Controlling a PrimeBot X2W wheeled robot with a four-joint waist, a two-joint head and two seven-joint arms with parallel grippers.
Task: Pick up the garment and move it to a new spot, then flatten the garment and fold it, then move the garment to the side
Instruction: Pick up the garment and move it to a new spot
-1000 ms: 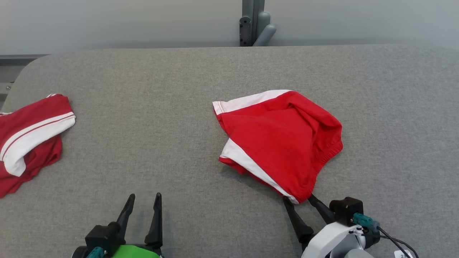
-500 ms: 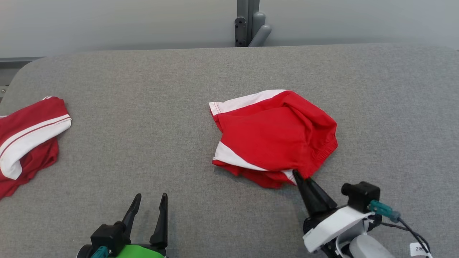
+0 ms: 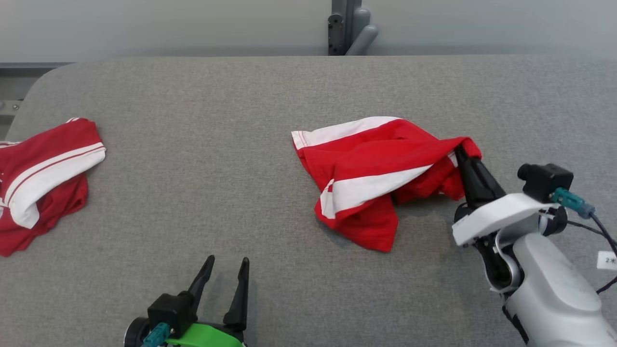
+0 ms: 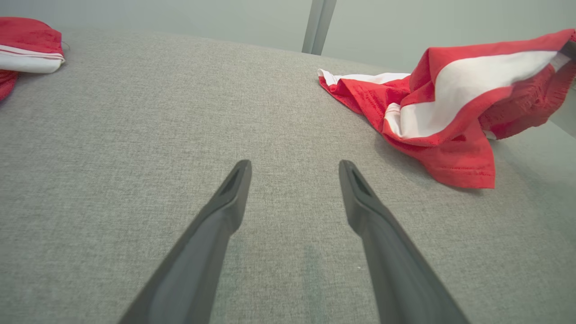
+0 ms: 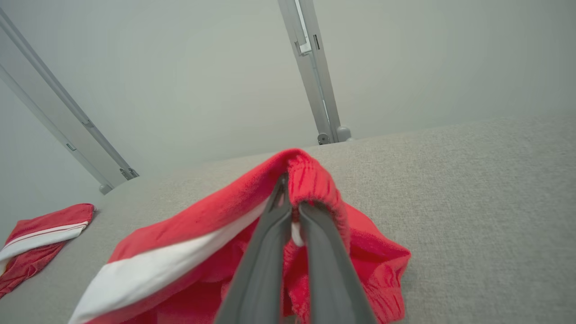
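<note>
The garment is a pair of red shorts with white side stripes, lying crumpled at the middle of the grey table. My right gripper is shut on its right edge, at the gathered waistband, and holds that edge lifted off the surface while the rest drapes down to the left. From the right wrist, the garment hangs over both fingers, with the right gripper pinching red cloth. My left gripper stands open near the table's front edge, nothing between its fingers. The left gripper has the garment to its upper right.
A second red and white garment lies bunched at the table's left edge, also visible from the wrists. A grey metal post stands behind the table's far edge. Bare grey table lies between the two garments.
My right gripper has shut on the garment's near corner, then lifted and dragged it up and to the right, turning the cloth over. The left gripper stayed open. The camera shifted slightly.
</note>
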